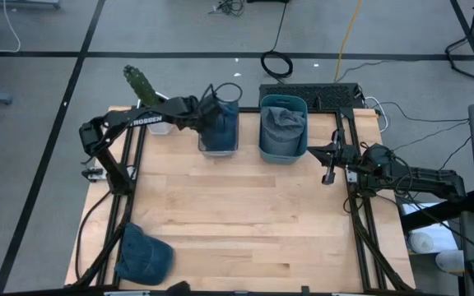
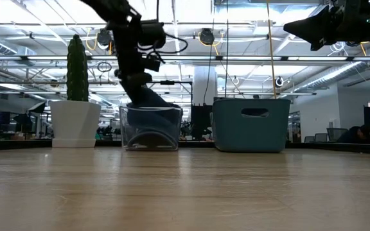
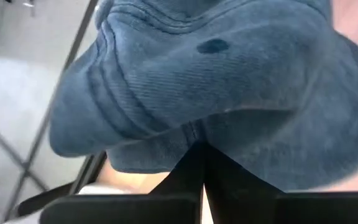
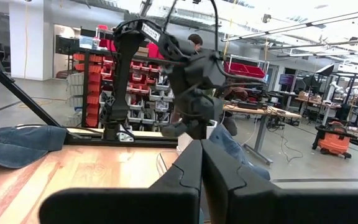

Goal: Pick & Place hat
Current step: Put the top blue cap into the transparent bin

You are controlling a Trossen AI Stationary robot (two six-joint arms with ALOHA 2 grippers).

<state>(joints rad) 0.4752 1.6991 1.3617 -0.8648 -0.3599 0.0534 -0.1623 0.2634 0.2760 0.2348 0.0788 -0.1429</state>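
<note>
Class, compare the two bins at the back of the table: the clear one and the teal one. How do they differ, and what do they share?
The clear bin is see-through; the teal bin is opaque with a handle slot. The left pincer reaches into the clear bin, shut on a blue hat; no pincer is in the teal bin, which holds grey-blue fabric. Both stand upright, side by side, apart.

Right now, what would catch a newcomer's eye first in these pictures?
The left tool reaching down into the clear bin at the table's far edge, shut on a blue denim hat. Beside it, a teal bin holds crumpled fabric. Another blue hat lies at the near left corner.
</note>
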